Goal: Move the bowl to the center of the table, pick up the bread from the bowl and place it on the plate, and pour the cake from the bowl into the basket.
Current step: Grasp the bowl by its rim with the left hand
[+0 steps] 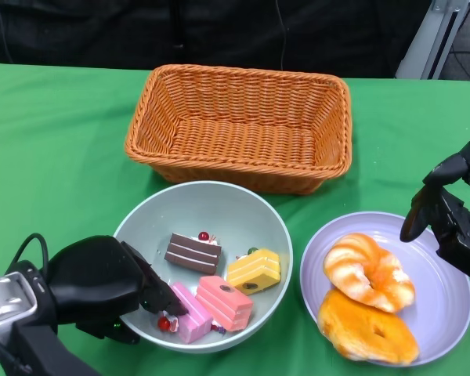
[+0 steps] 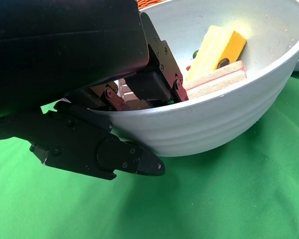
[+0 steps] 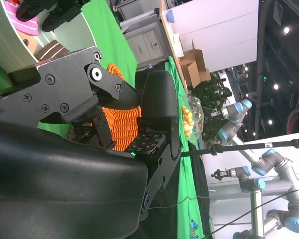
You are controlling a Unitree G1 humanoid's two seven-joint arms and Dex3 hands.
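A pale grey-green bowl [image 1: 211,205] stands at the near middle of the green table. It holds several cake pieces: a brown one [image 1: 193,252], a yellow one [image 1: 254,271] and two pink ones [image 1: 224,302]. My left hand [image 1: 102,282] straddles the bowl's left rim. In the left wrist view the fingers [image 2: 157,74] reach over the rim into the bowl [image 2: 214,124] and the thumb lies under its outer wall. Two breads [image 1: 368,270] [image 1: 366,327] lie on the lilac plate [image 1: 446,309]. My right hand [image 1: 446,211] hovers over the plate's right edge, fingers closed, holding nothing.
A brown wicker basket [image 1: 243,125] stands empty just behind the bowl, its near wall almost touching the bowl's far rim. The plate sits close to the bowl's right side. Green cloth stretches to the left of basket and bowl.
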